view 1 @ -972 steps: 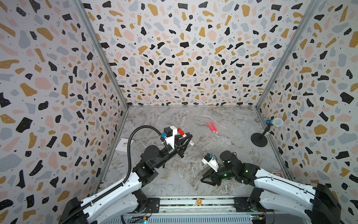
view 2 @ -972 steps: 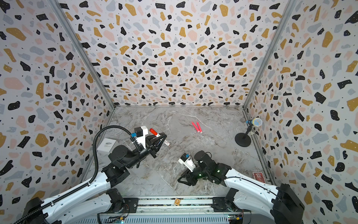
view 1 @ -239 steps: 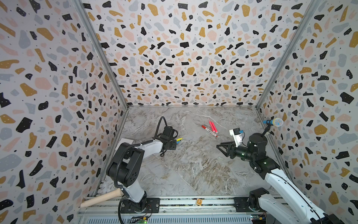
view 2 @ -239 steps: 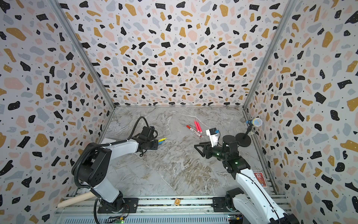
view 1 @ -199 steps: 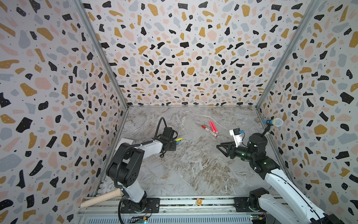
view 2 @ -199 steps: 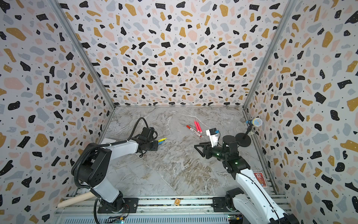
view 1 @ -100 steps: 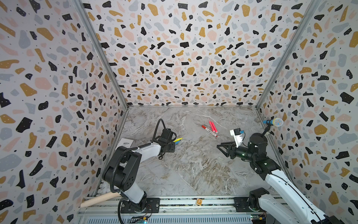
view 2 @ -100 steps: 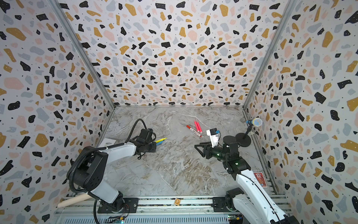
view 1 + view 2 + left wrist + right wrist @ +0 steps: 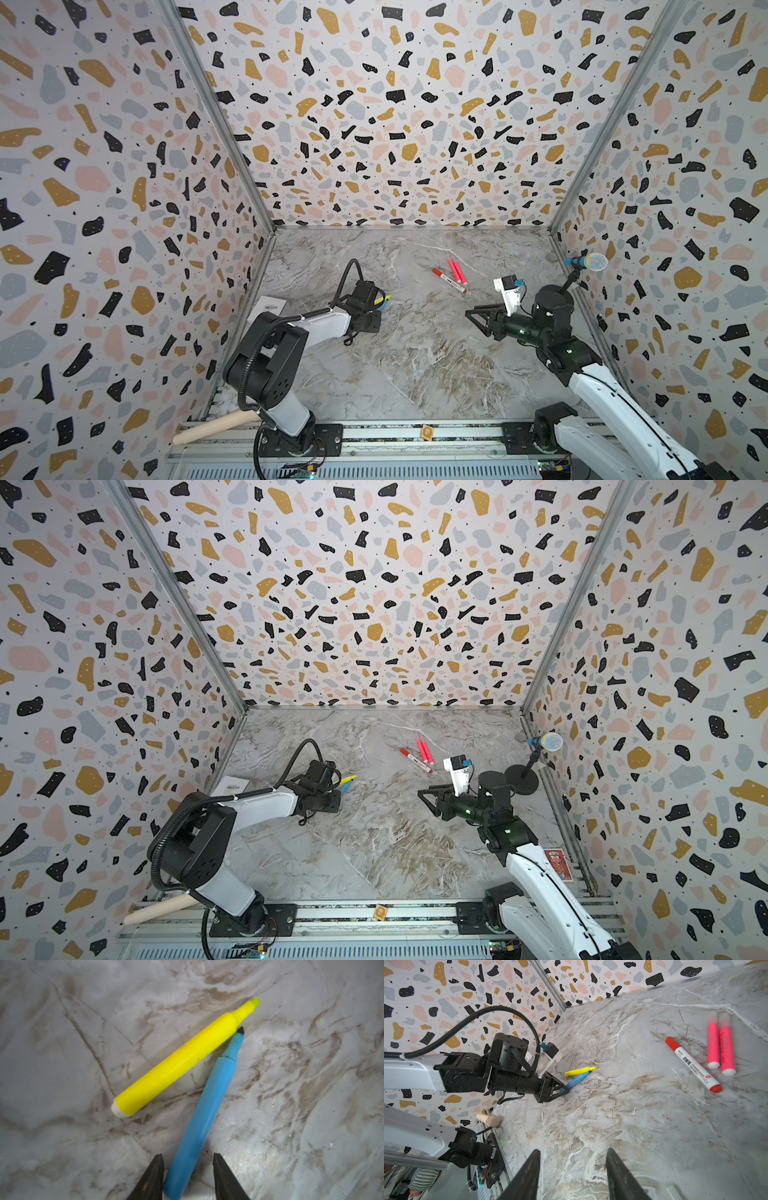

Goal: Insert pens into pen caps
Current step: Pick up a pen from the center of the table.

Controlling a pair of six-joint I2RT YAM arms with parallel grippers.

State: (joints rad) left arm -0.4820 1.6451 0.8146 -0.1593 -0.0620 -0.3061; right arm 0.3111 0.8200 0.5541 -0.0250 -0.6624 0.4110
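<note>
grey-veined marble tabletop (image 9: 395,854) lies wide and bare between the two arms. a little left of its middle the slim uncapped light-blue plastic highlighter pen (image 9: 204,1105) lies flat, its tip touching the slim uncapped yellow plastic highlighter pen (image 9: 176,1064). the left gripper (image 9: 187,1155) straddles the blue pen's tail, one finger against it and a sliver of table by the other; clamped or not, i cannot tell. the right gripper (image 9: 573,1150) hangs over bare marble, jaws parted, holding nothing. toward the far edge two bright-pink highlighters (image 9: 713,1043) lie touching, just beside the white-barrelled marker with red ends (image 9: 693,1066). a black-based microphone stand (image 9: 521,785) hugs the right edge.
</note>
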